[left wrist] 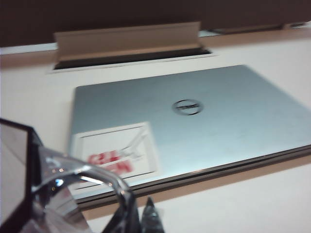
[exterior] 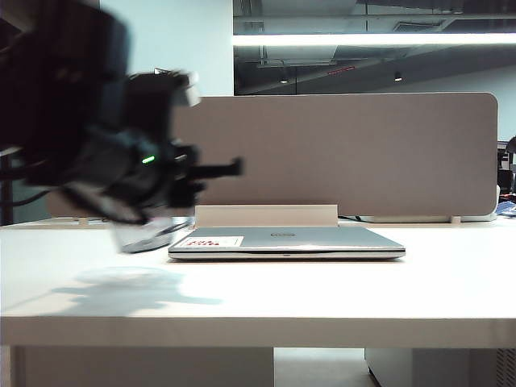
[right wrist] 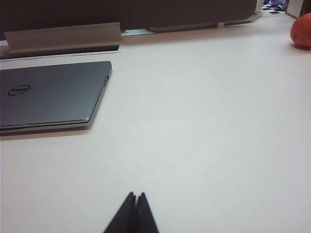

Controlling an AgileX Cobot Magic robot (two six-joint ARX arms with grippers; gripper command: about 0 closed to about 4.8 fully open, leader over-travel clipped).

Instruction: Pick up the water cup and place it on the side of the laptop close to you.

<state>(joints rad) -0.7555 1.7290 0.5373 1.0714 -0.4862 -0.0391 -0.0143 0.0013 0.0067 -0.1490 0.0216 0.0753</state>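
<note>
The water cup (exterior: pixel 143 236), clear smoky-grey plastic, hangs just off the table by the left end of the laptop (exterior: pixel 298 239). My left gripper (exterior: pixel 161 211) is motion-blurred above it. In the left wrist view the cup (left wrist: pixel 73 182) fills the near corner, and the left gripper (left wrist: pixel 140 208) is shut on its handle, one finger on each side. The laptop (left wrist: pixel 194 121) lies closed beyond the cup, with a white-and-red sticker (left wrist: pixel 116 153) on its lid. My right gripper (right wrist: pixel 136 195) is shut and empty over bare table, well to the side of the laptop (right wrist: pixel 48 94).
A long beige block (exterior: pixel 266 215) stands right behind the laptop, and a beige partition panel (exterior: pixel 347 153) rises behind that. An orange round thing (right wrist: pixel 302 30) sits far off at the table's back right. The cup's shadow (exterior: pixel 129 286) falls towards the table's front edge.
</note>
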